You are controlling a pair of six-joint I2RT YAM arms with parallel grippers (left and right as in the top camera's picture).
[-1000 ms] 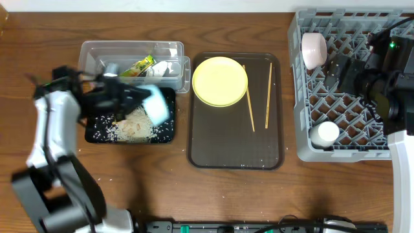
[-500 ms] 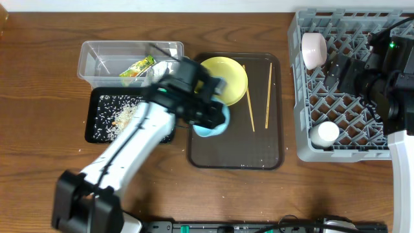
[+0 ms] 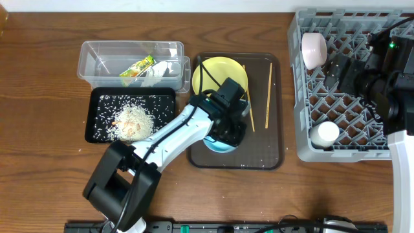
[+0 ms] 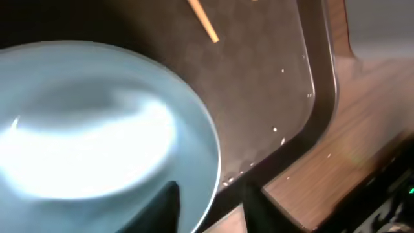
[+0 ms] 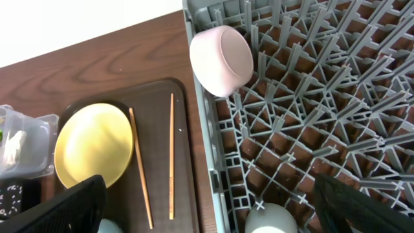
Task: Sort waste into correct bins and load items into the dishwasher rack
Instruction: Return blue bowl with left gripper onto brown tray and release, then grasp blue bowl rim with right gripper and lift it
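Step in hand: the emptied light blue bowl (image 3: 218, 144) is judged to be in course of being set down.
Left jaws: opening at the bowl's rim, one finger inside and one outside, though the wrist view is blurred.
Light blue bowl: on or just above the serving tray (image 3: 259, 154), at 6 o'clock of the yellow plate (image 3: 217, 76).
Rice (image 3: 132, 120): heaped in the black tray (image 3: 97, 97), at 9 o'clock of the bowl.
Right jaws: spread wide and empty, above the dishwasher rack (image 3: 362, 145).
Next move: full release is called for, then return of the left jaws to the black tray.
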